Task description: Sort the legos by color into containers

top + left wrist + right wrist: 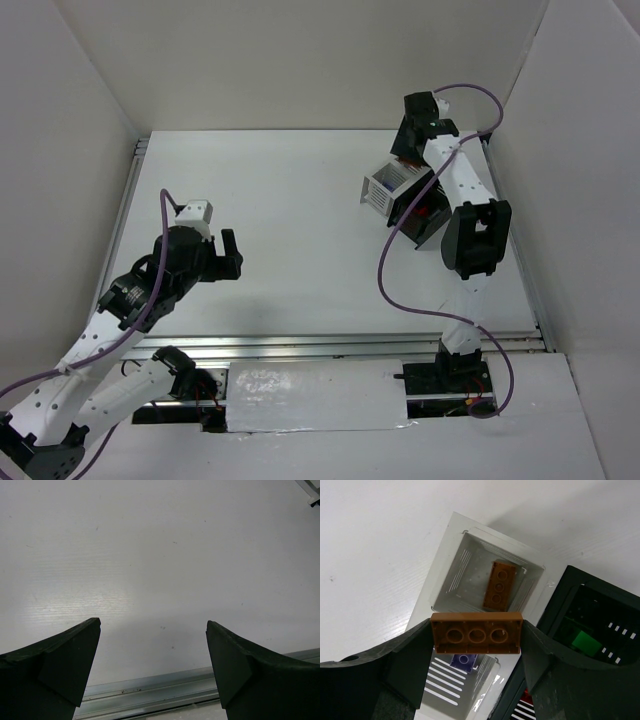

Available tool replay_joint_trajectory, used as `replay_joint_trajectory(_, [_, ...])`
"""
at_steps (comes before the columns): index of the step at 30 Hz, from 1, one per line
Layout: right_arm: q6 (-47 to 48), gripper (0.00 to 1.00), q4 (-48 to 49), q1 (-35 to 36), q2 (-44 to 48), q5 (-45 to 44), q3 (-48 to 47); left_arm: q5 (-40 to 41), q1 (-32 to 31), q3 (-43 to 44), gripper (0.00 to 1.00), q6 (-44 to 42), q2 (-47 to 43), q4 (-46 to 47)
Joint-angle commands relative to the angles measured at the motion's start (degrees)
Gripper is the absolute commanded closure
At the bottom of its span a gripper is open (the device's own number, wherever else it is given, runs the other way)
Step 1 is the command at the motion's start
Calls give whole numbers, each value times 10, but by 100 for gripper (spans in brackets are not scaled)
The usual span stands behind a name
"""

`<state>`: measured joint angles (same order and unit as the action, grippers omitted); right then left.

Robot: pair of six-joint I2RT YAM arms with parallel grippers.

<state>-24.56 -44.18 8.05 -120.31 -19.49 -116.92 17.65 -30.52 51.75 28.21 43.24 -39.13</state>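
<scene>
My right gripper (476,636) is shut on an orange-brown lego (476,632), gripped by its short ends with the hollow underside facing the camera. It hangs above the near rim of a white container (445,545), which holds another orange-brown lego (499,586). A second white container (440,680) below it holds a purple lego (463,660). To the right, a black container (560,600) holds a green lego (586,643). A red lego (527,700) shows at the bottom in another black box. My left gripper (153,625) is open over bare table, holding nothing.
In the top view the containers (385,185) cluster at the back right under the right arm (470,230). The left gripper (232,255) hovers at the left, near the metal rail (150,687) along the table's front edge. White walls enclose the table.
</scene>
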Motion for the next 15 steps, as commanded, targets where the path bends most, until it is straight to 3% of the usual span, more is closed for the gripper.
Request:
replay_joint_trajectory(1, [4,100,12,-6,43,2,-4,-8,4,-2,0,-17,-4,21])
replay_joint_trajectory(15, [-1,93,16,-13,24,-2,-19,-12,4,-4,1,-18,-1,24])
